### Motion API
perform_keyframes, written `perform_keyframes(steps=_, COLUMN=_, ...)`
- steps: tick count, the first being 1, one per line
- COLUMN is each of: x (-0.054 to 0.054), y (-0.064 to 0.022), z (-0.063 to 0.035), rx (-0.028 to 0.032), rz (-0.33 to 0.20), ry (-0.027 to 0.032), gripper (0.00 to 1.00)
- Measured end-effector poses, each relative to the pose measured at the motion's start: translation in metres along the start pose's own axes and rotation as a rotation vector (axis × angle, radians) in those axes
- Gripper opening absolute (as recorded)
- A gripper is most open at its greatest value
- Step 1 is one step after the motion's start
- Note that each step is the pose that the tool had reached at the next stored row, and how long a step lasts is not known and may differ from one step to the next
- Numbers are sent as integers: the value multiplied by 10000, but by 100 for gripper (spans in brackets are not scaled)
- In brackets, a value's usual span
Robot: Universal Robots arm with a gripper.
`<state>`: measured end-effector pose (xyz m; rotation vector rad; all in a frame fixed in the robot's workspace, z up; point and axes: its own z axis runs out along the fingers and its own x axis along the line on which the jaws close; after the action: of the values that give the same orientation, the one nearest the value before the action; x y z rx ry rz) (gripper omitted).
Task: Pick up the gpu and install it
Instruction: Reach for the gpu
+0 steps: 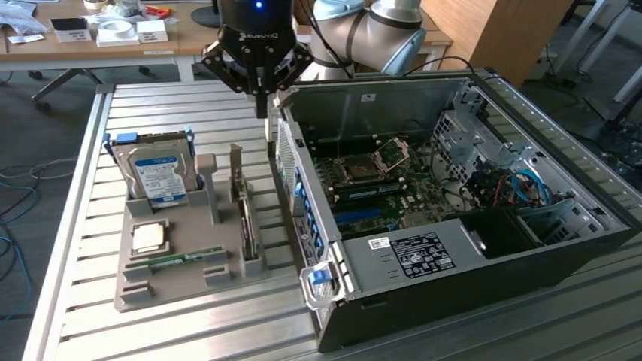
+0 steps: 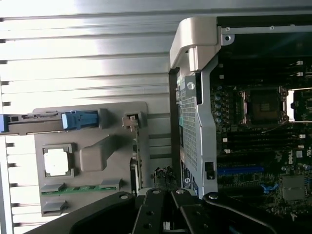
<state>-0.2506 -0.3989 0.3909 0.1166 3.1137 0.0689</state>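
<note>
Black pincer closed, empty; thin dark gpu upright in slotted grey holder on ribbed table.

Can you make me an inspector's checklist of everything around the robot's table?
Surface: slatted metal table, grey parts holder on it.
Job's things: gpu upright in the holder, untouched; open computer case beside it.
Clutter: hard drive, processor chip and memory stick in the holder.
Grippers: gripper shut, empty, above the gap between holder and case.
Cables: blue and red wires inside the case; loose cables on the floor.
Surroundings: wooden desk with tape rolls.
</note>
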Motion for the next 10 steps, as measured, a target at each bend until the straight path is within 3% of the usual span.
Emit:
perform_keyframes(steps=6, x=111, y=-8, z=-2, rx=0, rz=0, ry=0, gripper=11)
perform_keyframes(steps=10, x=121, y=-9, z=-2, rx=0, rz=0, ry=0, gripper=11)
